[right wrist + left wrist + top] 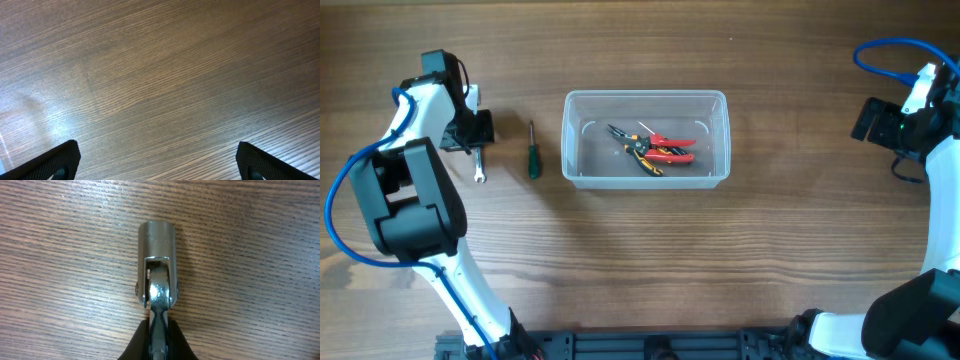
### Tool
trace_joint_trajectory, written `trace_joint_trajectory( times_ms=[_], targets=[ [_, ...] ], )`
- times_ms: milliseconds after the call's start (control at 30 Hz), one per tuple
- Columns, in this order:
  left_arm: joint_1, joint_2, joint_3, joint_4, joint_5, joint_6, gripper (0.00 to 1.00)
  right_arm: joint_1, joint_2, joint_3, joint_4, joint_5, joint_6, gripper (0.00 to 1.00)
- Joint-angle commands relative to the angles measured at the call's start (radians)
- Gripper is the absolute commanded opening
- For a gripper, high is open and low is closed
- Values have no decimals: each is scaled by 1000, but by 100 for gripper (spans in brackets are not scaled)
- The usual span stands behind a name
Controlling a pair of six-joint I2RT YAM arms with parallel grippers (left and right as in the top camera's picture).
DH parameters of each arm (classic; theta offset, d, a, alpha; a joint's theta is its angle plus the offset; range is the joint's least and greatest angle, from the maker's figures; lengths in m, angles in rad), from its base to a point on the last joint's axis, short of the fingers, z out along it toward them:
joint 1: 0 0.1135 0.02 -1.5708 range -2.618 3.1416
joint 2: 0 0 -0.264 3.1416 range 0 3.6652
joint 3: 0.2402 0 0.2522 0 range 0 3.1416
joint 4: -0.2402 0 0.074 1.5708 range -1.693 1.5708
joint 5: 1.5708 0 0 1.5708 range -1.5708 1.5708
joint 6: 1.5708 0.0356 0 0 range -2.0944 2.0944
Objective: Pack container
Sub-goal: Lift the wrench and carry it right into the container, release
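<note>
Your container (646, 138) sits mid-desk, with two pairs of pliers (655, 150) inside. Not yet packed: one green screwdriver (532, 150) on the desk (770, 260) just left of it, and one socket wrench (156, 245), clamped in your left hand (156, 347). Your right hand (157, 157) stands wide and empty, well apart.

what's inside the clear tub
In the tub, red-handled pliers and orange-and-black pliers lie crossed on its floor. Anything small beneath them is hidden.
</note>
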Motion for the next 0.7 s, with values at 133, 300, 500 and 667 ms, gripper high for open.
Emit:
trace_joint_trajectory(
  times_ms=[133, 300, 500, 667],
  targets=[
    [-13, -165, 31, -7, -1, -3, 4, -3, 0, -2, 2, -5, 13, 100],
    [-51, -328, 64, -8, 117, -3, 4, -3, 0, -2, 2, -5, 13, 100],
    [-183, -533, 74, 28, 343, -2, 4, -3, 0, -2, 2, -5, 13, 100],
    [-360, -613, 74, 53, 381, 6, 4, -3, 0, -2, 2, -5, 13, 100]
  ],
)
